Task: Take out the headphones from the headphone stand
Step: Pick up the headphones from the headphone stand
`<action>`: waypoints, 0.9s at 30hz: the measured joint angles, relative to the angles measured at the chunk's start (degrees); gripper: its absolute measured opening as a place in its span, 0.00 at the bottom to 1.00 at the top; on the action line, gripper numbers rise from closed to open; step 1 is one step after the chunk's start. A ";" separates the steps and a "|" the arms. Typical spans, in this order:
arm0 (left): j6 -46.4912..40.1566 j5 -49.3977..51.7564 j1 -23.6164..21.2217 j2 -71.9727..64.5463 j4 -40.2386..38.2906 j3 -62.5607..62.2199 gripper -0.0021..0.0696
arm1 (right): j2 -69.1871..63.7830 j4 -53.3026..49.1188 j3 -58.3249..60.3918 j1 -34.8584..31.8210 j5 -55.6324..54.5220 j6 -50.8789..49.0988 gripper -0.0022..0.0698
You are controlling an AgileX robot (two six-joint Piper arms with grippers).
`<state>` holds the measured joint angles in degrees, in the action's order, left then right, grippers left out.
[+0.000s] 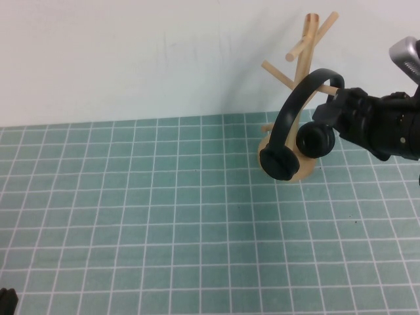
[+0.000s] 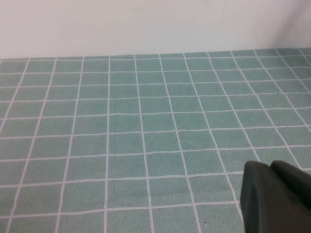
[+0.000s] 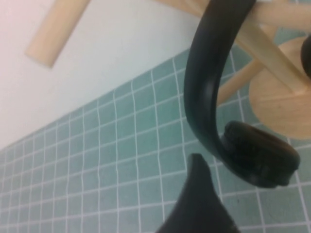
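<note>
Right gripper is up at the far right of the table, level with a mid-height peg of the headphone stand, right beside the top of the headband. Can't tell from any view whether its fingers are spread or closed, or whether they have the headband; high view just shows black gripper body butting up against black band. In the right wrist view only one dark finger shows, with the band and an earcup close by it.

Headphones are on the stand: headband arches over a peg branch, one earcup hangs in front of the round wooden base, the other sits nearer the right gripper, next to the pole. In the right wrist view the band crosses over a light wooden peg, with the disc base behind the lower earcup.

Stand is upright at the back of the green grid mat, near the white wall.

Left gripper is at the near-left corner, only its edge is in the high view. The left wrist view shows a dark bit of it over bare mat; finger state not readable. Well apart from stand and headphones.
</note>
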<state>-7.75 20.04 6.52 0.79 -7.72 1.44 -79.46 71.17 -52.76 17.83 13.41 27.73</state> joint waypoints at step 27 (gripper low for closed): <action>0.00 0.00 0.00 0.00 0.00 0.00 0.02 | -14.77 13.60 -9.37 3.63 1.94 11.01 0.65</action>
<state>-7.75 20.04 6.52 0.79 -7.72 1.44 -94.23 84.77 -62.13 21.46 15.35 38.74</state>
